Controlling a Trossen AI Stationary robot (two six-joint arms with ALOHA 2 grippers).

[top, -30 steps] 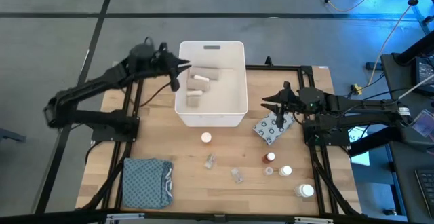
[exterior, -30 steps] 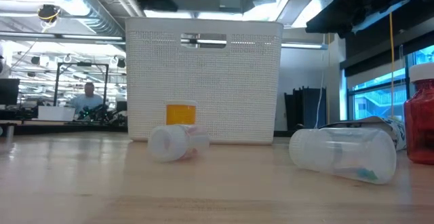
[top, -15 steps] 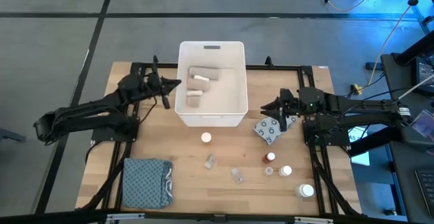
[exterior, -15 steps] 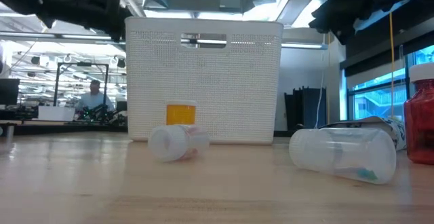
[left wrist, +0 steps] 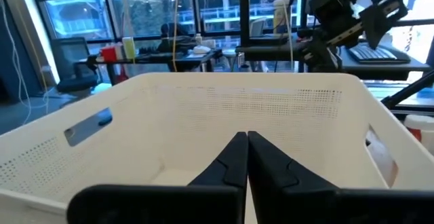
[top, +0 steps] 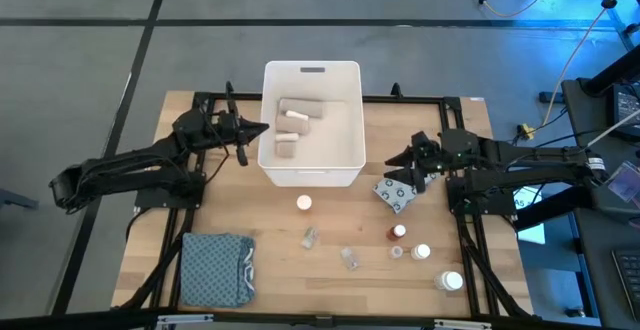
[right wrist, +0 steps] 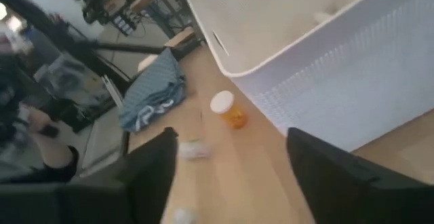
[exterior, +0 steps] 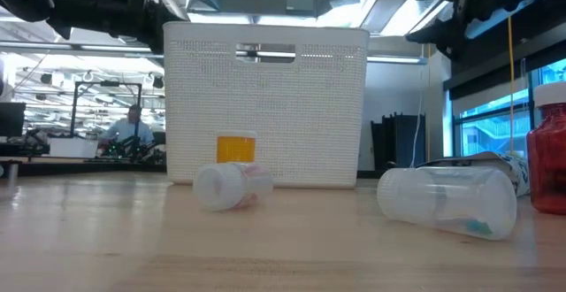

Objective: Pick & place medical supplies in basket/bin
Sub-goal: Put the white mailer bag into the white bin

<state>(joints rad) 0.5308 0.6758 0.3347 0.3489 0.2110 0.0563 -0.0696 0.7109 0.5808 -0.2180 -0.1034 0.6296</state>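
While the white tub (top: 311, 123) sits at the far middle of your table (top: 330, 260) with three beige bandage rolls (top: 295, 112) already inside, most supplies lie loose on the wood in front of it. You have the folded blue-grey cloth (top: 216, 269) at the near left corner. The grey dotted packet (top: 397, 193) lies right of the tub, and your right gripper (top: 411, 166) hangs just above it, fingers spread wide, holding nothing. Your left gripper (top: 250, 137) sits just outside the tub's left wall, fingers pressed together and empty. Smaller still: an orange bottle with a white cap (top: 304, 203), two clear vials (top: 311, 237), a red bottle (top: 399, 232) with a white cap and white-capped bottles (top: 452, 281).
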